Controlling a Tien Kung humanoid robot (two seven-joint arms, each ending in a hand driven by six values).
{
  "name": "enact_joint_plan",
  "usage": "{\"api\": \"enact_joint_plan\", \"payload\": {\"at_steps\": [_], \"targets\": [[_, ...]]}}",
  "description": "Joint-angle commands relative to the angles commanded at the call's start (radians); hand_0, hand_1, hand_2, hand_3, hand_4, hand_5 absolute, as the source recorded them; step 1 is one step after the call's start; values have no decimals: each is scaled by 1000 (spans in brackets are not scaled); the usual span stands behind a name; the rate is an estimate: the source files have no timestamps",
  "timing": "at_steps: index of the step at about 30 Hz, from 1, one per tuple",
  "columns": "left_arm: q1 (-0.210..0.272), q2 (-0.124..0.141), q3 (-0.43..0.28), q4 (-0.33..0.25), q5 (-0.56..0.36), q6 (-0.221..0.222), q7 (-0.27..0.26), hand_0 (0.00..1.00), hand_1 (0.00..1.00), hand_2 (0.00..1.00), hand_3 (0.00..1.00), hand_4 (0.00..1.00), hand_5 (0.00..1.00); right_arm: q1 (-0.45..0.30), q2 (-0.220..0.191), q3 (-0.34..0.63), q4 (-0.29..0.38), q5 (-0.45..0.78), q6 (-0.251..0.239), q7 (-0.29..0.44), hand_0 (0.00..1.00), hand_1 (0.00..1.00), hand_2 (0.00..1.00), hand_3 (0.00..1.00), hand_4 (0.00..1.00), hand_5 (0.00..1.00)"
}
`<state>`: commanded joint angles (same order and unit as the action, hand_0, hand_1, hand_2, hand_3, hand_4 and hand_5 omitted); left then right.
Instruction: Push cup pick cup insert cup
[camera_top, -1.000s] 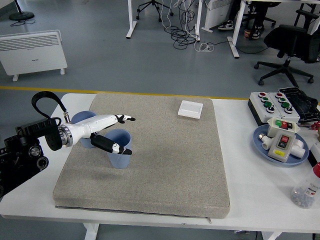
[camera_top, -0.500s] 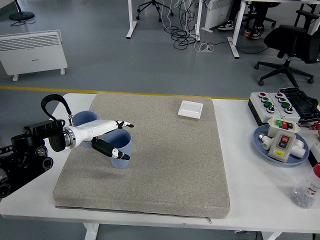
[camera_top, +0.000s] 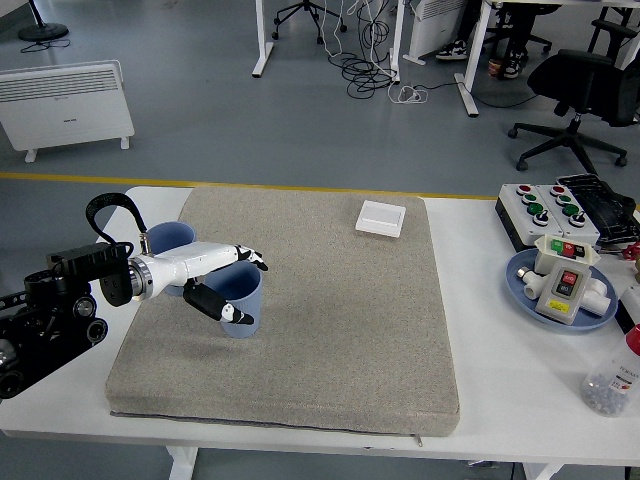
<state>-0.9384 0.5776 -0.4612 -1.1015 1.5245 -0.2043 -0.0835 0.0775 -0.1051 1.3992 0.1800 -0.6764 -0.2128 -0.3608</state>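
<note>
The left hand (camera_top: 222, 283) reaches in from the left over a grey mat (camera_top: 300, 330) that covers much of the white tabletop (camera_top: 480, 400). Its fingers (camera_top: 245, 256) are spread around a blue cup (camera_top: 240, 300) standing upright on the left part of the mat: the long white fingers lie across the cup's rim on the far side, while the black-and-white thumb (camera_top: 222, 308) rests against the near wall, so the cup sits between them. Whether the grip is firm cannot be told. A second blue cup (camera_top: 168, 240), also upright, stands just behind the wrist, near the mat's left edge, partly hidden by the arm. A small white square pad (camera_top: 381, 217) lies at the far side of the mat, well apart from both cups. On the right of the tabletop sit a blue dish (camera_top: 522, 290) holding switch boxes, a black button box (camera_top: 545, 208) behind it, and a clear jar (camera_top: 612, 385) near the front edge
</note>
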Motion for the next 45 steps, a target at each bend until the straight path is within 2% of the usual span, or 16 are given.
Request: {"api": "enact_joint_plan", "payload": {"at_steps": [1, 2, 7, 8, 17, 23, 25, 26, 27, 33, 40, 43, 45], "targets": [[0, 0, 0, 1, 0, 0, -1, 647, 757, 865, 716, 777, 207, 0, 0, 0, 0, 0, 0, 0, 679, 604, 616, 590, 128, 550], [0, -1, 1, 3, 1, 1, -3, 535, 670, 769, 595, 562, 6, 0, 0, -1, 0, 0, 0, 0, 679, 604, 616, 590, 128, 550], [3, -2, 2, 12, -2, 2, -9, 535, 670, 769, 595, 562, 6, 1, -1, 1, 0, 0, -1, 1, 679, 604, 616, 590, 128, 550], [4, -1, 2, 13, -2, 2, -8, 534, 625, 722, 561, 479, 2, 1, -1, 1, 0, -1, -1, 1, 680, 602, 615, 590, 129, 548], [8, 4, -2, 10, -13, -6, -3, 537, 619, 723, 559, 461, 2, 1, -1, 1, 0, -1, -2, 3, 680, 602, 613, 590, 130, 545], [9, 14, -9, -17, -10, -14, 7, 528, 609, 717, 550, 441, 2, 1, -2, 0, 0, 1, -2, 3, 680, 600, 612, 590, 130, 544], [9, 22, -16, -42, -8, -24, 27, 528, 609, 717, 550, 441, 2, 2, -2, 0, 0, 3, -3, 4, 680, 600, 612, 590, 130, 544], [8, 24, -17, -50, -7, -27, 33, 529, 592, 674, 535, 394, 2, 2, -2, 0, 0, 3, -3, 4, 680, 600, 611, 590, 131, 539], [8, 28, -18, -60, -5, -31, 41, 529, 592, 674, 535, 394, 2, 2, -2, 0, 0, 2, -3, 4, 680, 600, 611, 590, 131, 539], [-9, 82, -33, -188, -11, -62, 108, 526, 575, 649, 512, 383, 2, 1, -3, 2, 0, 5, -4, 5, 679, 599, 609, 589, 131, 537], [-75, 168, -107, -331, -101, -105, 187, 527, 570, 621, 506, 377, 2, 1, -7, 2, 0, 5, -3, 6, 680, 598, 609, 590, 131, 537], [-104, 189, -120, -348, -128, -115, 204, 527, 570, 621, 506, 377, 2, 2, -8, 2, 0, 5, -3, 6, 680, 598, 609, 590, 131, 537], [-131, 196, -130, -335, -130, -120, 209, 531, 569, 611, 501, 352, 2, 3, -9, 0, 0, 5, -3, 6, 680, 597, 609, 589, 131, 537]]}}
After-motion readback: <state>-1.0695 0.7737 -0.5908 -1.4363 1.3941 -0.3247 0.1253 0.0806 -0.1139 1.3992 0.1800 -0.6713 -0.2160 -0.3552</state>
